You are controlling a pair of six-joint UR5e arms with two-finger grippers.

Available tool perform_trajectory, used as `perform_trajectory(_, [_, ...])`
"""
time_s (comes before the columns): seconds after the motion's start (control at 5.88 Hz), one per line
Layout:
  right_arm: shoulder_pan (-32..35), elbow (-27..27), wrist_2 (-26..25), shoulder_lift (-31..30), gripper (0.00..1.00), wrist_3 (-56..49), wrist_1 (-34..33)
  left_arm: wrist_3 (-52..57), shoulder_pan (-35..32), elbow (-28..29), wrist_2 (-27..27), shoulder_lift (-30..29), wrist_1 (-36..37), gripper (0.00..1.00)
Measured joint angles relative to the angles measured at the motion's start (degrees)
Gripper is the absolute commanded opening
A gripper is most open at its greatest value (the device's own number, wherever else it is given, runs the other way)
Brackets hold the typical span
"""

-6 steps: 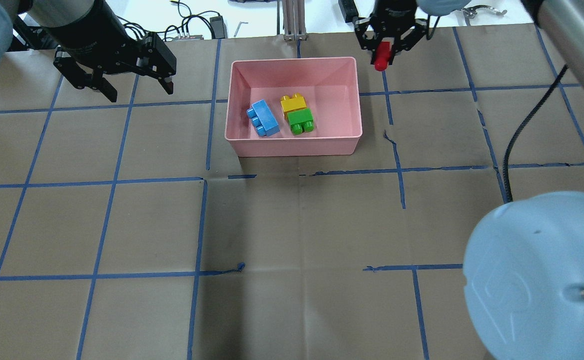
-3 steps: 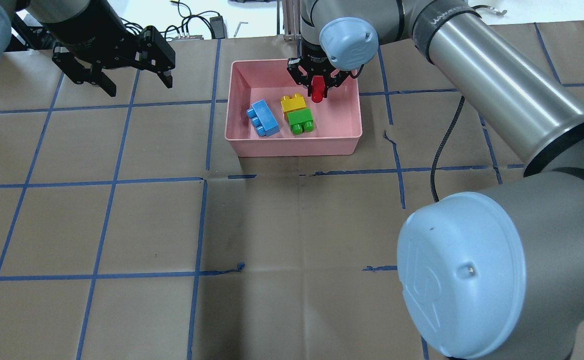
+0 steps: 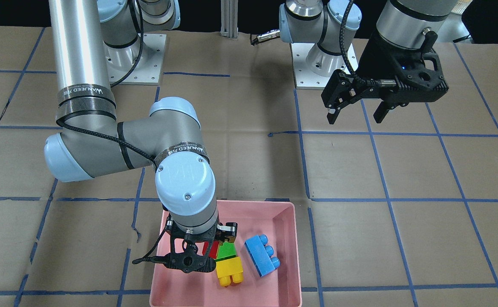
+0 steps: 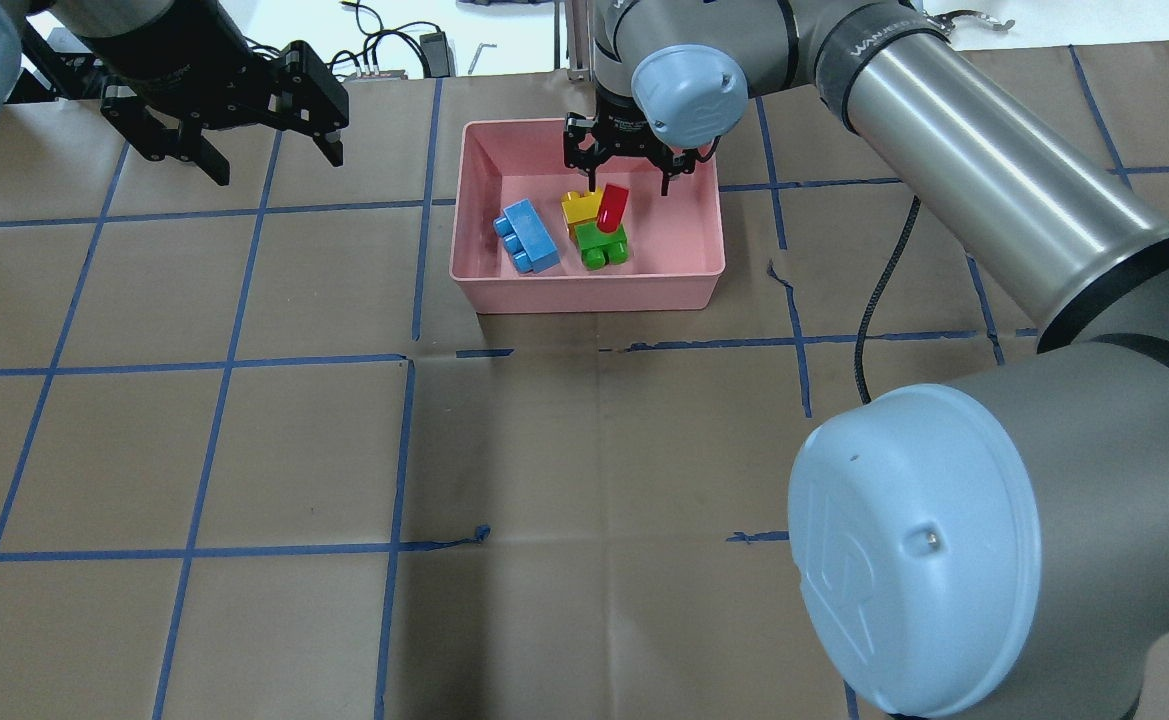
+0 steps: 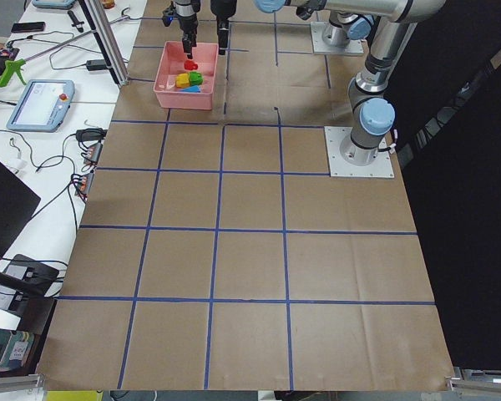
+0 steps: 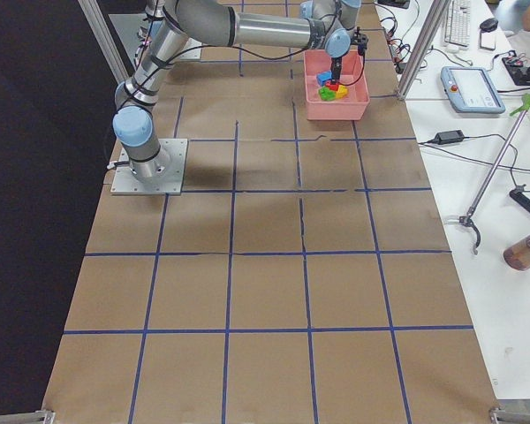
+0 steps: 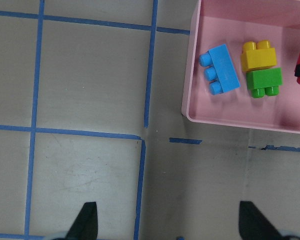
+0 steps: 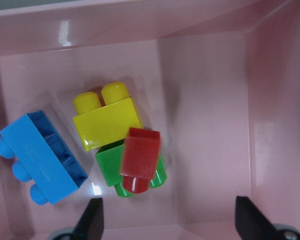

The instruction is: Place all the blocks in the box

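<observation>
The pink box [image 4: 584, 292] stands at the far middle of the table. In it lie the blue brick [image 4: 527, 236], the yellow brick [image 4: 576, 208] and the green brick [image 4: 604, 246]. The red brick [image 4: 612, 205] is tilted over the yellow and green ones, free of the fingers; in the right wrist view it [image 8: 140, 159] sits between the wide-apart fingertips. My right gripper [image 4: 627, 186] is open above the box's far half. My left gripper [image 4: 274, 166] is open and empty, above the table to the left of the box.
Cables and small tools [image 4: 394, 50] lie on the white surface beyond the table's far edge. The table top [image 4: 584, 450] is brown paper with blue tape lines. The right arm's elbow [image 4: 904, 560] fills the overhead view's lower right.
My right gripper has carried the red brick from beyond the box's far right corner to over the box, then opened. The red brick has left the fingers and sits over the yellow and green bricks.
</observation>
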Motion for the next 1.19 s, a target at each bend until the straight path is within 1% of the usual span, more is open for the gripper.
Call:
perform_trajectory(0.51, [-1.2,-0.2,-0.2,-1.3,1.00,-1.0,0.4,0.0,0.0,0.0,0.0,0.3,-0.6,0.99])
perform_trajectory(0.68, [-2.7,0.0,-0.3,-3.7,1.00,-3.2,2.6,0.0,0.0,0.0,0.0,0.4,-0.6,0.99])
perform_trajectory(0.85, [-5.5,0.7,-0.5,-7.4,0.99,-7.2,7.0,0.0,0.0,-0.1,0.1,0.5,-0.6,0.99])
perform_trajectory(1.02, [-8.9,3.0,-0.7,-12.3,1.00,-12.5,11.5,0.0,0.0,-0.1,0.1,0.5,-0.7,0.99])
perform_trajectory(1.19, [-11.6,7.7,-0.9,-18.1,1.00,-16.2,13.8,0.0,0.0,-0.1,0.1,0.5,-0.7,0.99])
